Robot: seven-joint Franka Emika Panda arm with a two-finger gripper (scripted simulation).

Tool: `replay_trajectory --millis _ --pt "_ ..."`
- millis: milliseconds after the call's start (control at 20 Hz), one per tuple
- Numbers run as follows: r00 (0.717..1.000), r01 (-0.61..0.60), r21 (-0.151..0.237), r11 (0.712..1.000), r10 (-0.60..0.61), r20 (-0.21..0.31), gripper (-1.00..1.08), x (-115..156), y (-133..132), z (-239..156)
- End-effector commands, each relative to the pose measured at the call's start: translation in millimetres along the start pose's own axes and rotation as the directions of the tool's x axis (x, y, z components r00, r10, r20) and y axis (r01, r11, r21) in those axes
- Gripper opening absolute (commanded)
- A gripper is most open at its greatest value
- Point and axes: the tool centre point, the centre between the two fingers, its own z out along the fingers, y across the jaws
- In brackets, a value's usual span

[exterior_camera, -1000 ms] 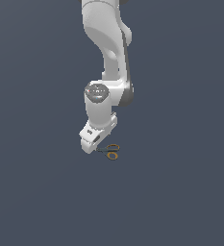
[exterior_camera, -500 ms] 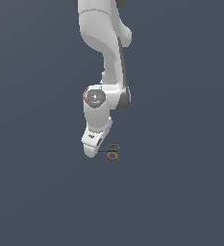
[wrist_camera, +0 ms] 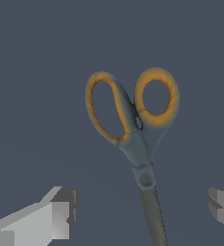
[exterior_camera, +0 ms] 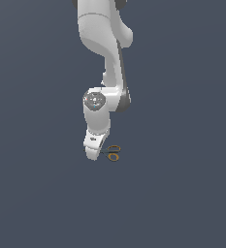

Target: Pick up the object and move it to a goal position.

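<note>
The arm has dropped since a second ago, bringing the gripper point(wrist_camera: 141, 211) low over the scissors point(wrist_camera: 135, 129), which lie flat on the floor with their blades between its wide-apart fingers point(wrist_camera: 53, 218), untouched.

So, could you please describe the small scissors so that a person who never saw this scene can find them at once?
Follow the white robot arm down to its gripper, low over the plain dark grey floor. Just beside it, on the exterior view's right, lies the small pair of scissors. Its two orange-yellow ring handles and thin dark blades are the only colour in the scene.
</note>
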Motion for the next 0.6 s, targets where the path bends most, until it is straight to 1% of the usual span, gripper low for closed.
replay_trajectory --millis 0,250,550 --pt "1.0 0.008 0.0 1.0 -0.008 -0.001 1.0 0 0 0" --pt "1.0 0.004 0.0 1.0 -0.004 0.0 1.0 0 0 6" --pt "1.0 0.007 0.0 1.0 -0.007 0.0 1.0 0 -1 32"
